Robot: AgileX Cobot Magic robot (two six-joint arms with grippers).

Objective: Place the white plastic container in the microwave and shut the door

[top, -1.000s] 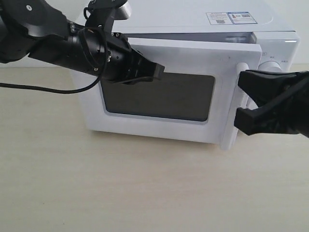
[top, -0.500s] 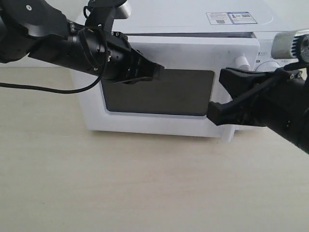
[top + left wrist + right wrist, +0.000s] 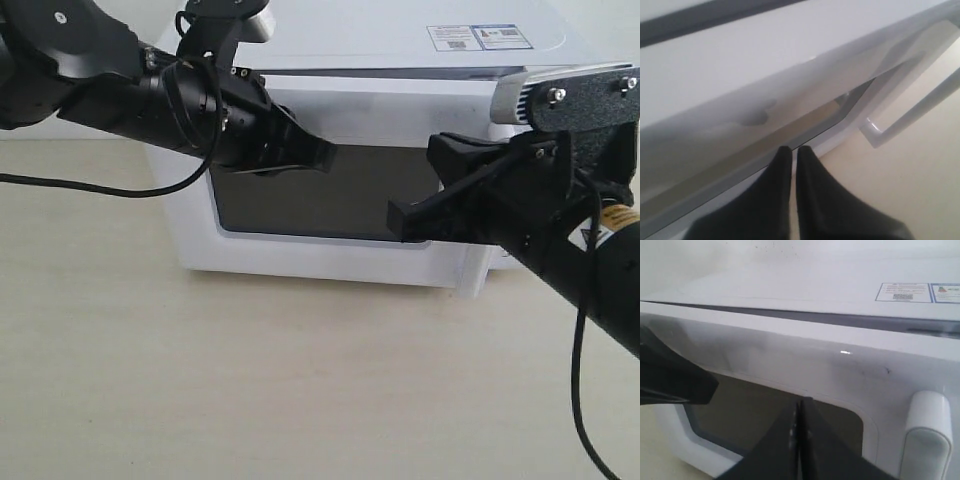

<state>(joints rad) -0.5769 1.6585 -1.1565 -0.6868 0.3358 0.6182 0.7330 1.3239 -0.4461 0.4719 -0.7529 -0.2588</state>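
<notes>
The white microwave (image 3: 400, 40) stands on the table with its door (image 3: 300, 255) swung in almost flush against the body; only a thin dark seam shows along the top. My left gripper (image 3: 322, 153) (image 3: 794, 150) is shut and empty, with its tip against the upper edge of the door's dark window (image 3: 320, 200). My right gripper (image 3: 398, 214) (image 3: 801, 402) is also shut and empty, resting in front of the window's right part, beside the white bar handle (image 3: 925, 440). The white plastic container is hidden from every view.
A beige tabletop (image 3: 250, 380) stretches in front of the microwave. The left arm's black cable (image 3: 100, 188) hangs over the table at the left. Stickers (image 3: 480, 37) lie on the microwave's top. The right arm covers the dial panel.
The door has swung from ajar to almost flush. My right gripper has moved left from the handle side across the door front. The left gripper has barely moved.
</notes>
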